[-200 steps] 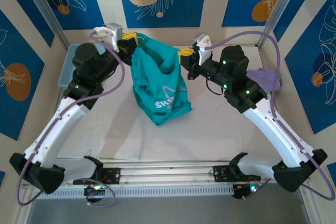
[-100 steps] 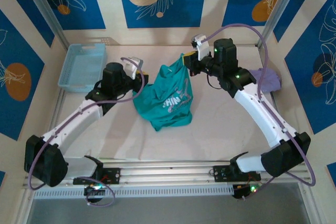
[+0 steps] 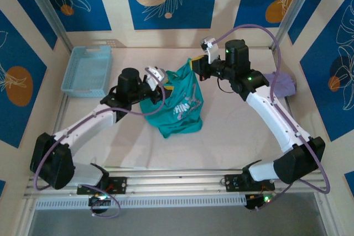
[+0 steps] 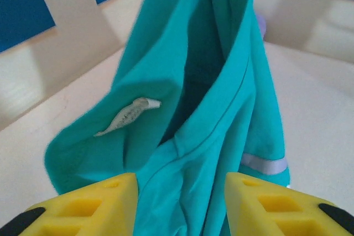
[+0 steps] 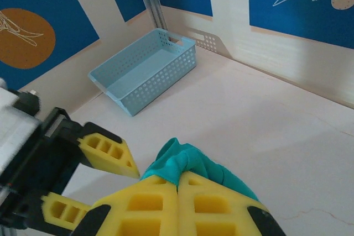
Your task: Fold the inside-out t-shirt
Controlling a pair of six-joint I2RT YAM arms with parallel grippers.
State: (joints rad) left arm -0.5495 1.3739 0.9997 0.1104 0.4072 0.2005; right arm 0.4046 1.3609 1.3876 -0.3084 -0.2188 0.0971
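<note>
The inside-out t-shirt is hanging by one corner now. A second ago it was strung up between both grippers, well off the table; since then the left side has been let go, so the teal cloth has slumped into a loose bag. Its top is pinched up high and its bottom is heaped on the table, about mid-table between the two arms. The pale lettering shows on the front.

The right gripper is clamped tight on a bunched bit of hem, same as before. The left gripper has dropped low and swung back in, and its yellow fingers are spread with a fold of the shirt running down between them. It isn't squeezing anything yet. You can see the little white care label on the cloth just ahead of it.

My read is that this is a regrip, hunting for a better edge or seam to pull the thing right side out or flat. No actual folding has happened, so it's early days.

The light blue basket sits off at the far left and the lavender garment off to the right, both well clear.
</note>
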